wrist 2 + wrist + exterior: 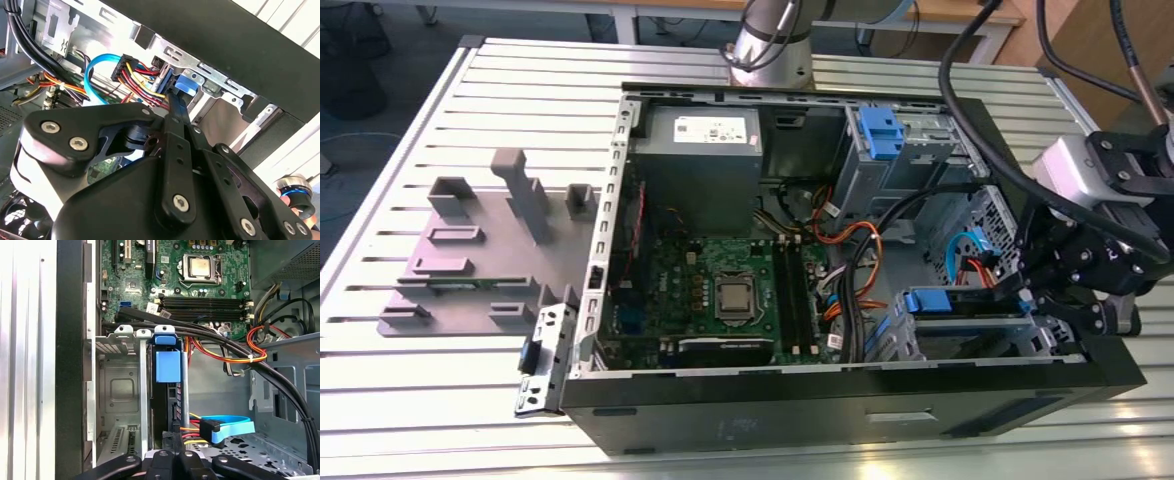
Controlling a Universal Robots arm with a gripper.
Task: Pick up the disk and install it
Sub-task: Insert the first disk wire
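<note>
1. The disk (167, 390) stands on edge in a slot of the metal drive cage (120, 405), in the corner of the open computer case (854, 400) nearest the end effector. In the first wrist view its blue carrier tab sits at the cage's open side and its dark body runs down toward the end effector's links.
2. In the exterior view the same blue carrier (937, 300) shows at the cage, just beside the end effector (1067, 300).
3. In the second wrist view a thin black finger (176, 107) reaches up to the blue carrier (187, 85); whether it grips the carrier or only touches it I cannot tell, but the jaws are shut.
4. A bundle of red, yellow and black power wires with a black plug (131, 67) and a light blue data cable (95, 70) lie close beside the disk.
5. The arm comes in from the exterior view's right, its wrist bent over the case wall so the end effector points into the drive corner.
6. Further in, the motherboard (720, 290) lies flat, with the grey power supply (700, 150) beyond it.
7. The case rests on a slatted metal desk (427, 400); a grey plastic stand (480, 250) with upright posts sits on the exterior view's left, well apart from the case's drive corner.
</note>
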